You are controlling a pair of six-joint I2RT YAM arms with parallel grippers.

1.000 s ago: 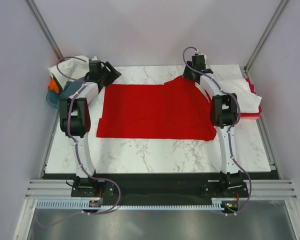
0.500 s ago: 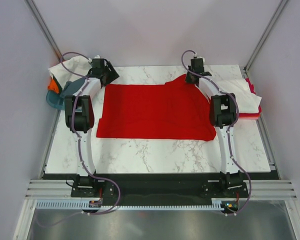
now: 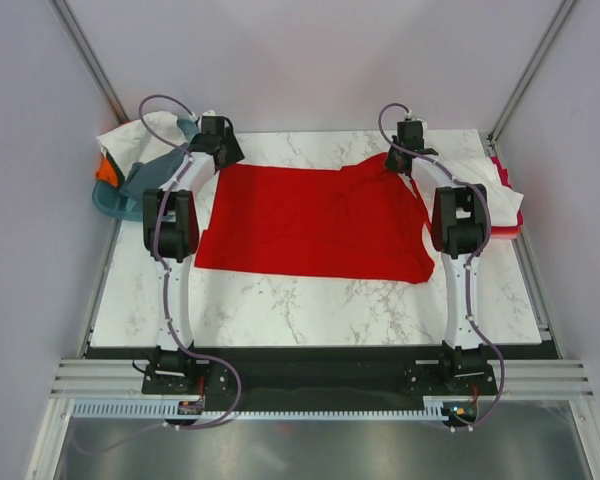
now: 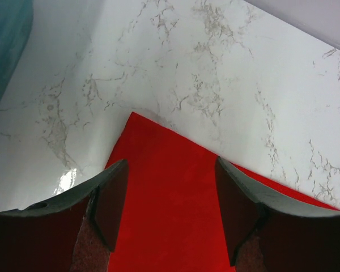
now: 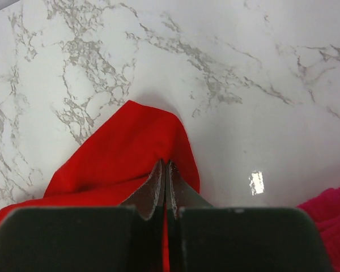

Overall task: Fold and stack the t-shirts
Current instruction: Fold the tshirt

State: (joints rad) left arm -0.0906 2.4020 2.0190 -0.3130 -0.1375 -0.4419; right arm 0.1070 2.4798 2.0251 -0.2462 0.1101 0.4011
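A bright red t-shirt (image 3: 310, 220) lies spread on the marble table (image 3: 310, 310). My left gripper (image 3: 220, 150) hovers over the shirt's far left corner, open. In the left wrist view its fingers straddle the red cloth (image 4: 170, 226), left gripper (image 4: 170, 167) empty. My right gripper (image 3: 404, 157) is at the shirt's far right corner, where the cloth bunches up. In the right wrist view the right gripper (image 5: 165, 165) is shut on a raised fold of the red cloth (image 5: 119, 153). A folded white t-shirt (image 3: 485, 190) lies on red ones at the right edge.
A teal basket (image 3: 120, 195) sits on the table's far left corner, holding white cloth (image 3: 140, 130) and orange cloth (image 3: 104, 170). Its teal wall (image 4: 5, 34) shows in the left wrist view. Pinkish-red cloth (image 5: 334, 215) lies right of the right gripper. Grey walls enclose the table.
The right gripper has shut on the shirt's far right corner and shifted slightly right, bunching the cloth. The left gripper has moved down, over the far left corner, and stays open.
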